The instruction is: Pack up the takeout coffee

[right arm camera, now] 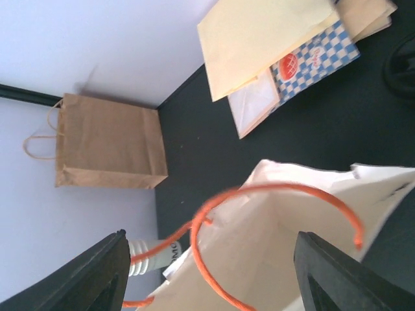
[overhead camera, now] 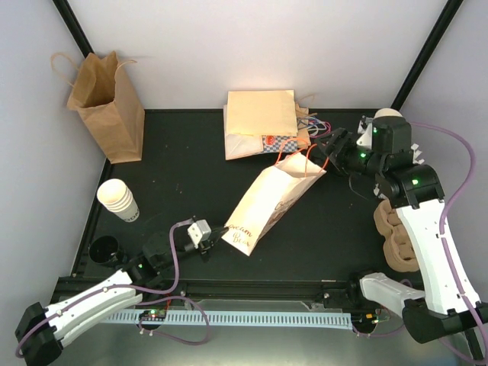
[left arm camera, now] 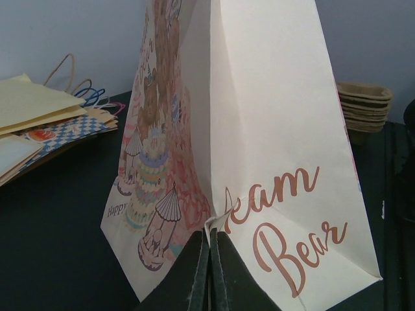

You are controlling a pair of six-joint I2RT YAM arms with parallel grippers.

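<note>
Nearest, at the near-left edge of the black table (overhead camera: pixel 183 152), a black round item (overhead camera: pixel 107 250) is seen from above. It may be the lid of the takeout coffee or just loose lids; that can't be told, and the lidded cup isn't made out w/ certainty in any other view. To its right the left jaws are shut, pinching the bottom fold of a cream printed paper bag (left arm camera: pixel 272 129). This is held tilted above mid-table, base toward the near side, mouth toward the far right. A stack of lidless cream paper cups (overhead camera: pixel 118 200) is set just beyond the black item. At the near right, brown moulded-pulp cup carriers (overhead camera: pixel 393 236) are stacked, partly hidden by the right arm. Farther back, the right jaws are held wide apart at the bag's mouth w/ nothing gripped. Its orange cord handles (right arm camera: pixel 285 191) are seen beyond them. Behind, flat paper bags (overhead camera: pixel 259 122) are piled. At the far left a brown paper bag (overhead camera: pixel 107 107) is stood upright.
</note>
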